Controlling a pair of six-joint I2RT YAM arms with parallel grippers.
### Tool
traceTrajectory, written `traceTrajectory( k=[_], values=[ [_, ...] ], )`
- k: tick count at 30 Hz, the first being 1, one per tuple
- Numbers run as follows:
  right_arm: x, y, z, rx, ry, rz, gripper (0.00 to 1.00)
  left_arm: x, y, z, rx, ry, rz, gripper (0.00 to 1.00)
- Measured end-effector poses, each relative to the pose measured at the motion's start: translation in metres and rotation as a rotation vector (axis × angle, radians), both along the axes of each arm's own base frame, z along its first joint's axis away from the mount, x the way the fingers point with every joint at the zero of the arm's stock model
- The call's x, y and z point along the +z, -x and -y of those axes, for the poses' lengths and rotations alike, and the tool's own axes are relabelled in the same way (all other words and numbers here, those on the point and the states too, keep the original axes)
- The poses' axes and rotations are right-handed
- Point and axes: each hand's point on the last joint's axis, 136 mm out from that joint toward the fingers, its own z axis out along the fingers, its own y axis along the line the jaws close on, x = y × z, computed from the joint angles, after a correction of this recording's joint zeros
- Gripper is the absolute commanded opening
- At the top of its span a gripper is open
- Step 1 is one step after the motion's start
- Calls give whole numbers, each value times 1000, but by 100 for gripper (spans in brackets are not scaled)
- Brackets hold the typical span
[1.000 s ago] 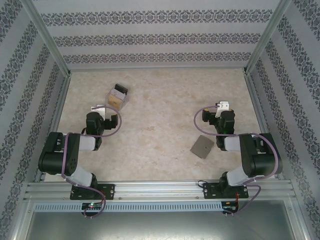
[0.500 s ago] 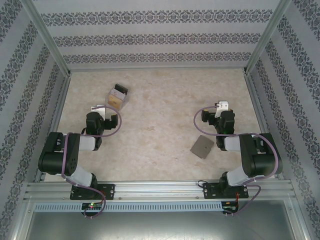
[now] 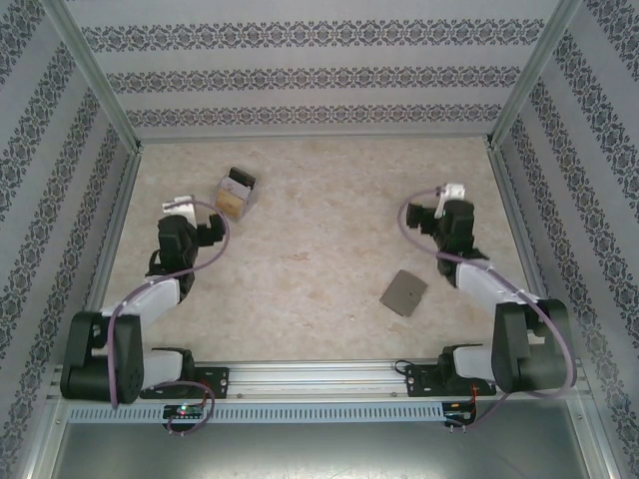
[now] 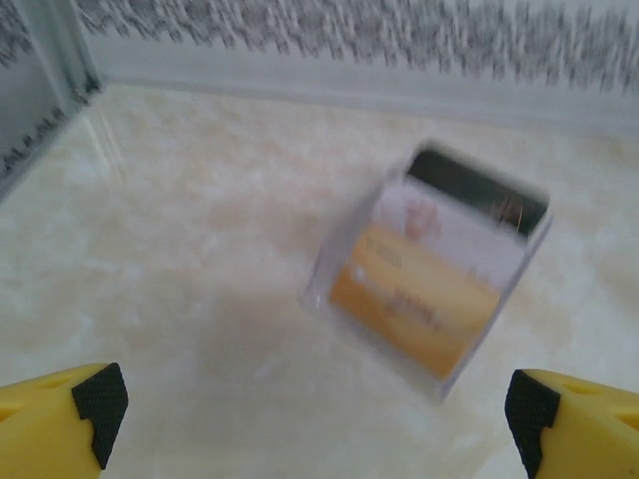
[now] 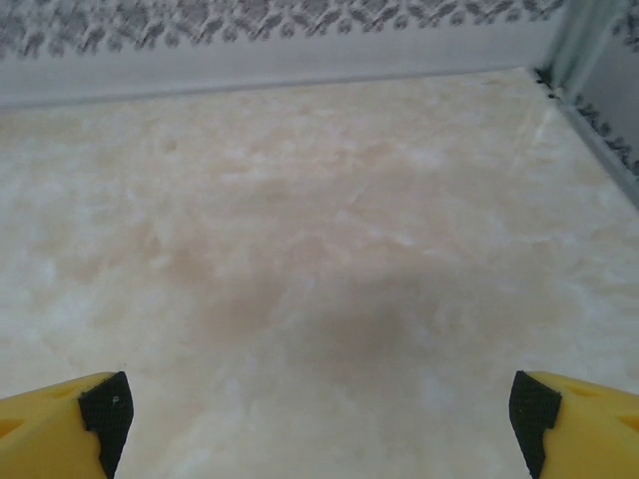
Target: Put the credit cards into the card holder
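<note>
Counting from the top view, I have two arms, one card holder [image 3: 404, 292] and one clear plastic box [image 3: 235, 195]. The grey holder lies flat and folded at lower right of centre, turned at an angle. The box sits at upper left of the table [image 3: 319, 230], well apart from it.

The credit cards [image 4: 414, 299] stand inside the box. The left wrist view is blurred, so I make out an orange-tan face in front, a pale one behind it and a dark one at the back, but no sure count.

The table is pale marbled beige, with patterned wallpaper walls and aluminium posts around it.

The left gripper [image 4: 315, 404] has its jaws spread wide, facing the box. The right gripper [image 5: 318, 409] is likewise spread, over bare table.
</note>
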Motion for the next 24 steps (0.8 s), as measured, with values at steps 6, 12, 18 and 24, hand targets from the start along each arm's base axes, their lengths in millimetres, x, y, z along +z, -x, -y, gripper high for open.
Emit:
traceTrajectory(
  k=[6, 12, 18, 24],
  values=[
    [30, 25, -18, -14, -240, -174, 78, 49, 12, 19, -29, 252, 25, 99],
    [-51, 102, -40, -55, -420, -518, 53, 9, 27, 65, -165, 517, -181, 99],
    [-95, 146, -61, -81, -439, -706, 47, -13, 42, 117, -299, 603, -319, 99],
    [-120, 164, -76, -89, -426, -804, 46, -27, 55, 149, -371, 603, -398, 99]
  ],
)
